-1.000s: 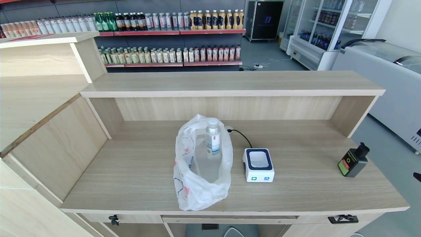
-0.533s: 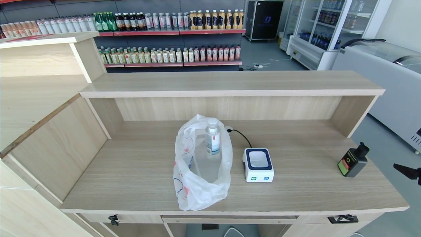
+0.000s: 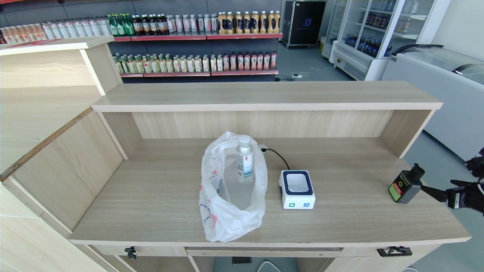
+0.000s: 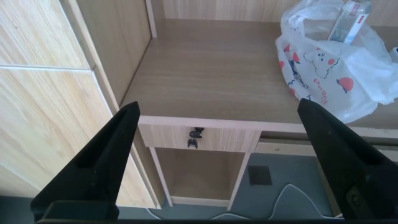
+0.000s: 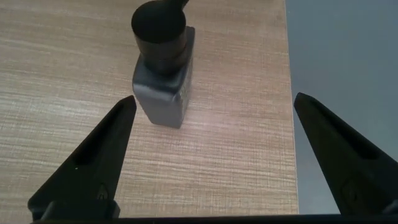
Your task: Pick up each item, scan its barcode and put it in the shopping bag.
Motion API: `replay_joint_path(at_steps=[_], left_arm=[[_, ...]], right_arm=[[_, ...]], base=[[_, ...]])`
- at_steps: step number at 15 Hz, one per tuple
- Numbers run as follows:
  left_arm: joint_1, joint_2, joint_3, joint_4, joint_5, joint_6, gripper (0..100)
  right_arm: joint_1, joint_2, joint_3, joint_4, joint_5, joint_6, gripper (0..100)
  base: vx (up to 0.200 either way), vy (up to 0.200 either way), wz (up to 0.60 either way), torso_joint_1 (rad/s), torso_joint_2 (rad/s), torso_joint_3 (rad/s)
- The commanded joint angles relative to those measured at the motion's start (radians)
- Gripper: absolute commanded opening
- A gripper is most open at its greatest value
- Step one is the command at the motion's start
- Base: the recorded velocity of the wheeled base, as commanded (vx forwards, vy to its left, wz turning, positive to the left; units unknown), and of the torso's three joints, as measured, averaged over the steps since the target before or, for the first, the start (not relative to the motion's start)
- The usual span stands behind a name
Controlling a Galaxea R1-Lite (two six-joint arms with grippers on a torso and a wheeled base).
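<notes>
A clear plastic bottle point(image 3: 244, 158) is standing in the white plastic bag point(image 3: 227, 217); the right hand point(image 5: 214, 106) is hanging released beside a dark pump bottle point(image 3: 405, 185).

Just ahead of the right claw point(image 5: 214, 102) stands a dark bottle point(image 5: 160, 87) of smooth plastic with a dull sheen, its black cap alike. The claw's fingers point(image 5: 93, 168) look matt black. Beneath lies the counter point(image 5: 50, 62) – pale wood-grain board, matt and finely streaked. Well to the claw's left, the shopping bag point(image 3: 227, 215) is thin, crinkled, milky plastic film, half see-through; the water bottle point(image 3: 245, 158) in it is clear glossy plastic. Nearer the claw, the scanner point(image 3: 297, 189) has a smooth white plastic shell with a glassy window.
</notes>
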Motion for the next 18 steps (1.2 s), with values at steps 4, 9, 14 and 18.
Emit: replay_joint_path(at_steps=[4, 9, 14, 18], left_arm=[[0.0, 0.0, 0.0, 0.0, 0.0, 0.0, 100], [0.0, 0.0, 0.0, 0.0, 0.0, 0.0, 100], [0.0, 0.0, 0.0, 0.0, 0.0, 0.0, 100], [0.0, 0.0, 0.0, 0.0, 0.0, 0.0, 100]], right_arm=[[0.054, 0.06, -0.002, -0.044, 0.002, -0.005, 100], [0.079, 0.11, -0.013, -0.11, 0.002, -0.004, 100], [0.097, 0.143, -0.047, -0.114, 0.0, -0.002, 100], [0.122, 0.175, -0.087, -0.114, 0.0, 0.002, 100]], base=[[0.0, 0.0, 0.0, 0.0, 0.0, 0.0], [0.0, 0.0, 0.0, 0.0, 0.0, 0.0], [0.0, 0.0, 0.0, 0.0, 0.0, 0.0], [0.0, 0.0, 0.0, 0.0, 0.0, 0.0]])
